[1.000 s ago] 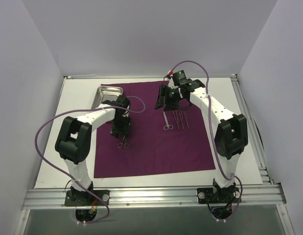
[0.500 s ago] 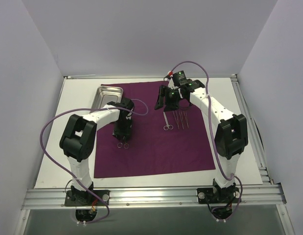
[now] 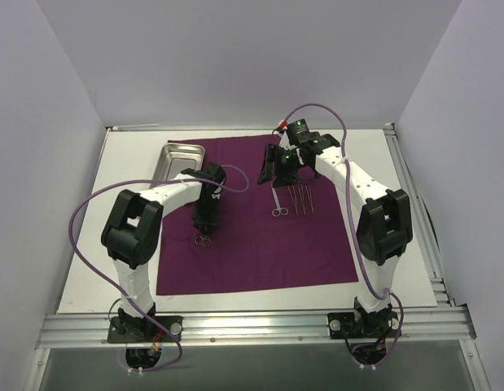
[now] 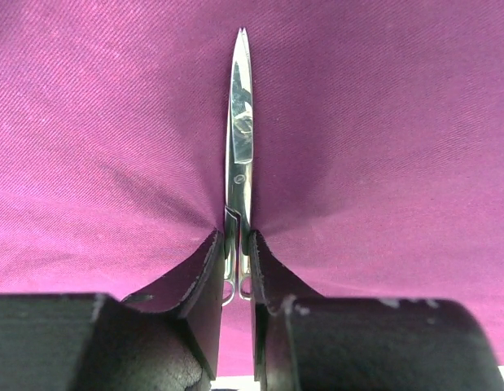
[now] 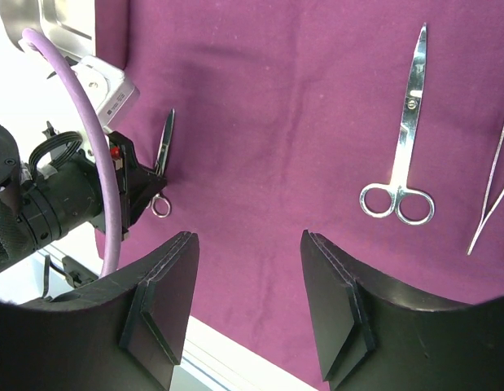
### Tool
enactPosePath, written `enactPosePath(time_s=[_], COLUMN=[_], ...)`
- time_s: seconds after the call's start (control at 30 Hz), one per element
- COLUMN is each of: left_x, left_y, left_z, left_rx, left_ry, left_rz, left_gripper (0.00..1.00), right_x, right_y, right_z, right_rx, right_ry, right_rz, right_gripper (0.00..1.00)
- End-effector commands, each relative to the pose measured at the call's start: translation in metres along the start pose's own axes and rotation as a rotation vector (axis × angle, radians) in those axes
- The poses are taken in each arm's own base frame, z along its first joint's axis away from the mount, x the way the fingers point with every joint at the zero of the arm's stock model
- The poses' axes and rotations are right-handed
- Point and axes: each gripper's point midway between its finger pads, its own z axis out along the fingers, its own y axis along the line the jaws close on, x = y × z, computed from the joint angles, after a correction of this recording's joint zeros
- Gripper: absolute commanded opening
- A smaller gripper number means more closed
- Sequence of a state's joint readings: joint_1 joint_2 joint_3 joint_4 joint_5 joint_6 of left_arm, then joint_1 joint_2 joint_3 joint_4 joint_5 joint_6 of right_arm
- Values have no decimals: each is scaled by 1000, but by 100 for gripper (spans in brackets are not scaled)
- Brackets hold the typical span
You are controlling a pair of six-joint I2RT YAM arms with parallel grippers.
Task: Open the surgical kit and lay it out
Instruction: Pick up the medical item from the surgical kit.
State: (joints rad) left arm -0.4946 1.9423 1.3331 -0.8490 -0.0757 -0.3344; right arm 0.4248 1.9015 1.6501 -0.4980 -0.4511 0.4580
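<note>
Nearest the arm bases, the purple cloth point(image 3: 260, 252) lies spread flat over most of the white table point(image 3: 85, 269), so the kit is already unwrapped. Left of the cloth's centre, the left gripper point(image 4: 238, 244) points straight down and its jaws are pinched narrow on the small scissors point(image 4: 239, 155). The pads point(image 4: 207, 269) press both sides of the shank just above the finger rings. Blades are closed, with the tips pointing away from the wrist. The cloth puckers in toward the pinch, so some fabric is possibly caught between the pads; the wrist view can't settle that. I also can't tell whether the scissors are off the cloth yet.

Further back, right of centre, the right gripper point(image 5: 247, 240) hovers above the cloth with jaws wide, holding nothing. Below it the larger scissors point(image 5: 402, 138) lie flat with the tweezers point(image 5: 496, 179) just beside them in a row. The steel tray point(image 3: 184, 152) sits at the far left, beside the cloth's corner.

Judged step: moving the small scissors toward that row.

Risks:
- If fabric is pinched, lifting would drag the cloth and shift the instruments already laid out.
- The grip is on thin smooth steel near one end, so the scissors could swing or slip out during the carry.
- The arms work close together over the row, so they could bump each other.
</note>
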Motion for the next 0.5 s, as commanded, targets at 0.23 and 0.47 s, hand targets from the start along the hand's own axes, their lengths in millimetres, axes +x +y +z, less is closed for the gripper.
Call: enactPosePath(time_s=[0.23, 0.47], left_x=[-1, -3], left_y=[5, 5], left_z=[-4, -2], left_rx=[-33, -36], left_ry=[-1, -7], left_rz=[8, 11], left_gripper=[35, 34], right_x=[-10, -9], right_y=[11, 10], right_z=[-23, -21], right_rx=[-22, -20], right_ry=[-56, -45], right_rz=[-30, -28], right_gripper=[54, 54])
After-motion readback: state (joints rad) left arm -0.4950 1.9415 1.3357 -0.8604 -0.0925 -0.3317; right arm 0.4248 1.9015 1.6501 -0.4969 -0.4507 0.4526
